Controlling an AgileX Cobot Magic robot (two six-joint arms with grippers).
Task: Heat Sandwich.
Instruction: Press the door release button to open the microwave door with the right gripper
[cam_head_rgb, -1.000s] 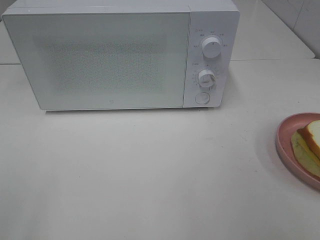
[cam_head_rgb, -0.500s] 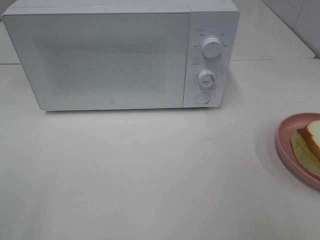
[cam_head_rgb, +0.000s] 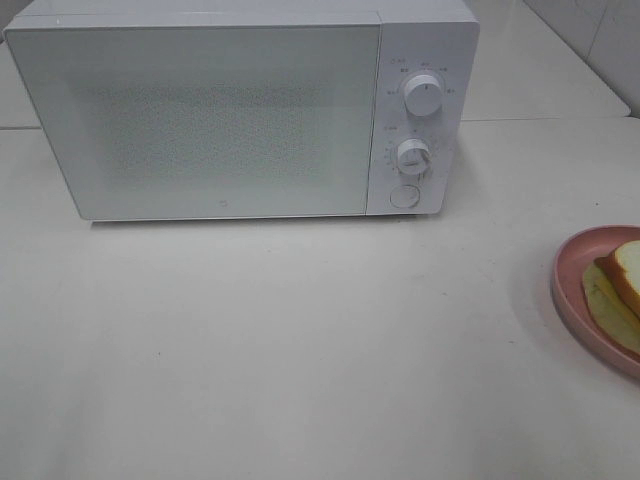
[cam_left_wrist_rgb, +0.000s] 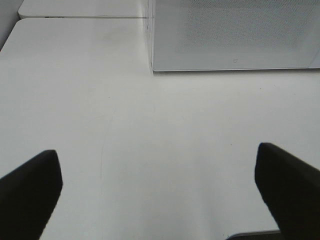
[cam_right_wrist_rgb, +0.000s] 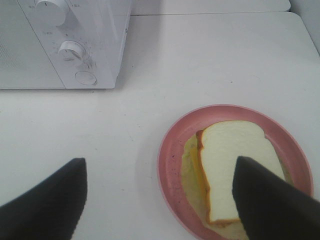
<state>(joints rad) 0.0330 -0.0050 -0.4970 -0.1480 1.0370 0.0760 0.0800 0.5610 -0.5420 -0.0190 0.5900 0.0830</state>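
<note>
At left gripper (cam_left_wrist_rgb: 157, 165): jaws wide, gap between free; bare table (cam_left_wrist_rgb: 125, 125) below and ahead; microwave (cam_left_wrist_rgb: 235, 35) ahead, door shut, blocks forward reach; open lane ahead past its corner. At right gripper (cam_right_wrist_rgb: 160, 167): jaws wide; pink plate (cam_right_wrist_rgb: 170, 150) with sandwich (cam_right_wrist_rgb: 227, 160) just below, partly under one finger; microwave's control panel (cam_right_wrist_rgb: 70, 50) ahead, off to other finger's side; open table between.

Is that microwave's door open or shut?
Shut: the microwave door lies flush with the control panel, no gap showing; the sandwich sits outside on its pink plate.
</note>
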